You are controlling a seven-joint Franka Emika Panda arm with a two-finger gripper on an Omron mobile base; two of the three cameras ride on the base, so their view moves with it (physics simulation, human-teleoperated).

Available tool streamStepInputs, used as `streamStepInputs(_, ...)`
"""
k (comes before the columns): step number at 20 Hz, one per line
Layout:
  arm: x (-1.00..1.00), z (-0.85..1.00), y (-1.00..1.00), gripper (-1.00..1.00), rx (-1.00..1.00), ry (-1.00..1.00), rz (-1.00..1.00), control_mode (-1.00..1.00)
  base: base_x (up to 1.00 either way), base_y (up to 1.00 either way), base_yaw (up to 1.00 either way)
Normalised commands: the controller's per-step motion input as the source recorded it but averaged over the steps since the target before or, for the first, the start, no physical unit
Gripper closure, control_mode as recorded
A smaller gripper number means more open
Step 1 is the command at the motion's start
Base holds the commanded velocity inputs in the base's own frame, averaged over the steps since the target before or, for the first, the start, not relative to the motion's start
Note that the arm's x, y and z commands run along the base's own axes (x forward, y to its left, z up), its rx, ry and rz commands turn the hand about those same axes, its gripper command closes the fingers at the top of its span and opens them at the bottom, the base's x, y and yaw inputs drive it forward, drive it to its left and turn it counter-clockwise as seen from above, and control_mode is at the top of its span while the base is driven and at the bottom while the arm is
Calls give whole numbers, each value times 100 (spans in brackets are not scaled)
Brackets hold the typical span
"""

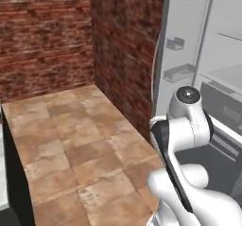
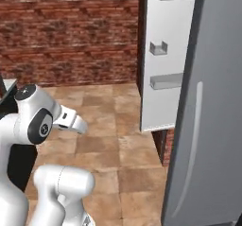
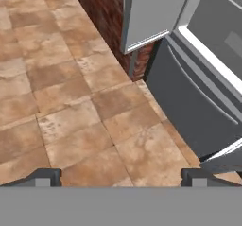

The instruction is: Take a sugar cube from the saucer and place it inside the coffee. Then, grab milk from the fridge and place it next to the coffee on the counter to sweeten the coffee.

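Note:
The fridge (image 1: 222, 78) stands open at the right, with pale shelves and a grey lower drawer (image 3: 198, 107). Its open door (image 2: 165, 55) carries small bins on the inner side. In the hand view my gripper (image 3: 122, 178) looks down at the tiled floor just left of the drawer. Its two dark fingertips (image 3: 45, 177) are wide apart with nothing between them, so it is open. My white arm (image 1: 182, 140) is folded in front of the fridge. The sugar cube, saucer, coffee and milk are out of view.
A brick wall (image 1: 123, 45) runs behind and beside the fridge door. The brown tiled floor (image 1: 80, 140) spreads to the left. A black cabinet side (image 1: 16, 173) stands at the far left. A large grey door panel (image 2: 208, 126) rises close at the right.

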Motion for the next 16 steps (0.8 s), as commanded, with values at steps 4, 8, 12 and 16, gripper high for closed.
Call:
streamStepInputs(4,0,0,0,-100,0,0,0,100,69,2,-47)
streamStepInputs(8,0,0,0,-100,0,0,0,100,54,0,-59)
streamStepInputs(12,0,0,0,-100,0,0,0,100,60,6,-60)
streamStepInputs(16,0,0,0,-100,0,0,0,100,59,22,-58)
